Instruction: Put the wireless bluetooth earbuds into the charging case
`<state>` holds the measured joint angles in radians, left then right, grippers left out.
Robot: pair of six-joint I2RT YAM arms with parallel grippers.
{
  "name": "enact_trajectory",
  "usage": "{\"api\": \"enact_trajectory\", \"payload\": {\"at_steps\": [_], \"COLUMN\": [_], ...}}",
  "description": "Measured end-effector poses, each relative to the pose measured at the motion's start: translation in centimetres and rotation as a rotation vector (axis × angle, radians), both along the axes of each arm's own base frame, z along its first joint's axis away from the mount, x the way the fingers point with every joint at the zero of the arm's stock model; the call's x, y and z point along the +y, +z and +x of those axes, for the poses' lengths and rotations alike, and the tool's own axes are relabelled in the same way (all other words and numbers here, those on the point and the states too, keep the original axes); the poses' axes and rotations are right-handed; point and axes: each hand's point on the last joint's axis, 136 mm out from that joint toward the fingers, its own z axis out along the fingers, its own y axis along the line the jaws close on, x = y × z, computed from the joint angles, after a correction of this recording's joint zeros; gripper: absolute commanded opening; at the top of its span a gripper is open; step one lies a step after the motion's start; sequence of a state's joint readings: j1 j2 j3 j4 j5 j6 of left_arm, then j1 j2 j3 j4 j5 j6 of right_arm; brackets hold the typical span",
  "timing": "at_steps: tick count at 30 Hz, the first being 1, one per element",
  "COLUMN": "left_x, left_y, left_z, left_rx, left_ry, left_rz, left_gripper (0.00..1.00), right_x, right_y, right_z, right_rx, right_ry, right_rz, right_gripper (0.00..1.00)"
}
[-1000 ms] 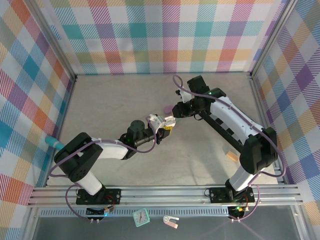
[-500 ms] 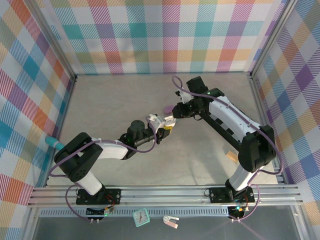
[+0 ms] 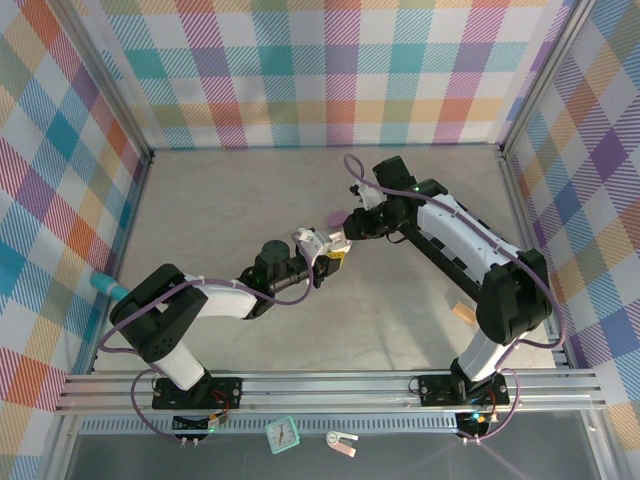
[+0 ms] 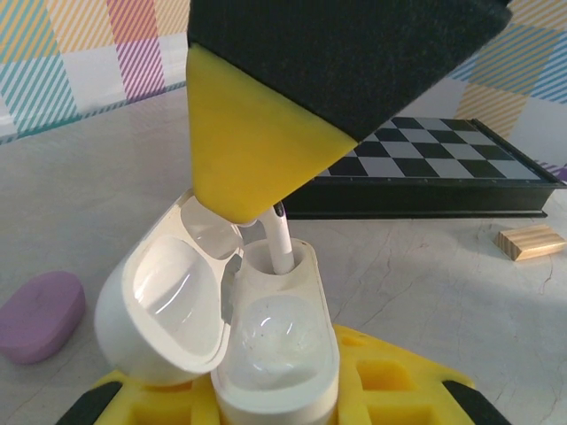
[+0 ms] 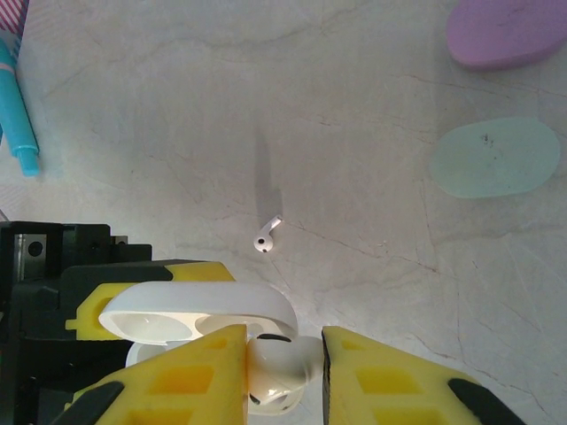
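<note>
The left gripper (image 4: 275,394) is clamping the white charging case (image 4: 276,350) at its base, a yellow finger pressing on each side. The case's lid is hanging open toward 9 o'clock in the left wrist view. The right gripper (image 5: 282,336) is pinching a white earbud (image 5: 273,376), its fingers nearly closed with only the bud between them. In the left wrist view the bud's stem is poking into the socket at the 12 o'clock end of the case body, and the bud's head is sitting hidden behind a yellow finger. From above, the two grippers are meeting near the middle of the table (image 3: 220,200). In the right wrist view a loose earbud (image 5: 266,237) is lying on the table at 12 o'clock from the gripper, apart from the case. A purple case (image 5: 509,31) is resting at 1 o'clock, a mint case (image 5: 494,158) at 2 o'clock, and a teal marker (image 5: 18,115) at 10 o'clock.
</note>
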<state>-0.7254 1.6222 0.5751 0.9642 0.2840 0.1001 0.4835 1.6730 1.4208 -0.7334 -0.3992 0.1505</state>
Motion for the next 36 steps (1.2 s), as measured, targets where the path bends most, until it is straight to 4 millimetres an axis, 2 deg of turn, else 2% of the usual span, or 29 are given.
{"api": "enact_trajectory", "payload": {"at_steps": [7, 13, 16, 25, 36], "left_x": [0.1, 0.1, 0.0, -0.1, -0.1], "left_y": [0.0, 0.2, 0.6, 0.9, 1.3], "left_z": [0.2, 0.3, 0.4, 0.4, 0.5], "left_rx": [0.004, 0.001, -0.005, -0.014, -0.026], "left_ry": [0.015, 0.018, 0.016, 0.014, 0.014], "left_rz": [-0.003, -0.009, -0.015, -0.022, -0.034], "left_gripper": [0.04, 0.04, 0.04, 0.04, 0.04], "right_x": [-0.1, 0.2, 0.4, 0.5, 0.8], "right_y": [-0.4, -0.4, -0.2, 2.0, 2.5], "right_z": [0.0, -0.2, -0.2, -0.8, -0.9], "right_rx": [-0.002, 0.006, -0.006, -0.063, -0.071], "right_ry": [-0.001, 0.012, 0.018, 0.036, 0.046], "right_rz": [-0.003, 0.013, 0.03, 0.086, 0.108], "right_gripper": [0.27, 0.33, 0.39, 0.51, 0.51]}}
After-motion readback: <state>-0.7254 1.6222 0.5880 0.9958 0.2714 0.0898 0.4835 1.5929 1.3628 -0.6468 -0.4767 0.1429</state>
